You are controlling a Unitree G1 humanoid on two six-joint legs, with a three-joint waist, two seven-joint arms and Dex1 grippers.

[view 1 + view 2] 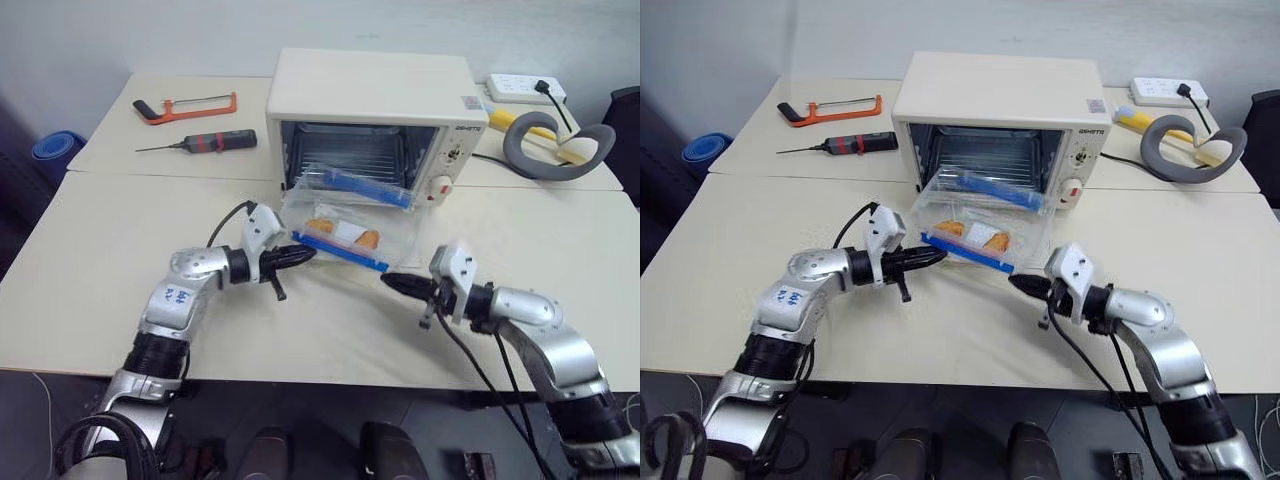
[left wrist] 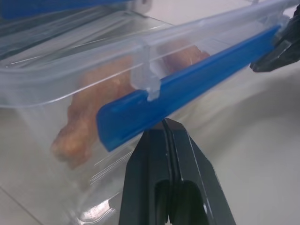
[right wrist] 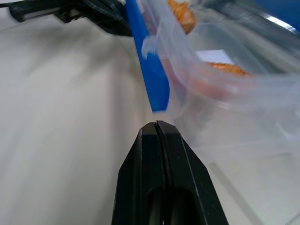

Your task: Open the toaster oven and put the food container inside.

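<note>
The oven (image 1: 375, 120) stands on the cream worktop (image 1: 90, 270) with its door (image 1: 350, 225) folded down flat toward the robot, the wire rack visible in the open cavity. The container (image 1: 348, 222) sits on that lowered door, just in front of the cavity and not yet inside. It is a clear box with 2 blue clips: 1 (image 1: 345, 252) along the near edge, 1 (image 1: 372, 187) along the far edge by the rack. Inside lie orange-brown food pieces (image 1: 368, 239) and a pale patch between them.

The left gripper (image 1: 303, 254) points at the container's near-left corner, jaws clenched on nothing; in the left wrist view its tip (image 2: 169, 126) sits right under the near blue clip (image 2: 187, 89), touching or nearly so. The right gripper (image 1: 390, 281) points at the near-right corner, jaws also clenched and empty; in the right wrist view its tip (image 3: 155, 125) is just short of the end of the clip (image 3: 149, 61).

Behind on the worktop lie an orange hacksaw (image 1: 185, 106), a screwdriver (image 1: 205, 142), a white power strip (image 1: 525, 88) and a grey C-shaped pillow (image 1: 555, 150).
</note>
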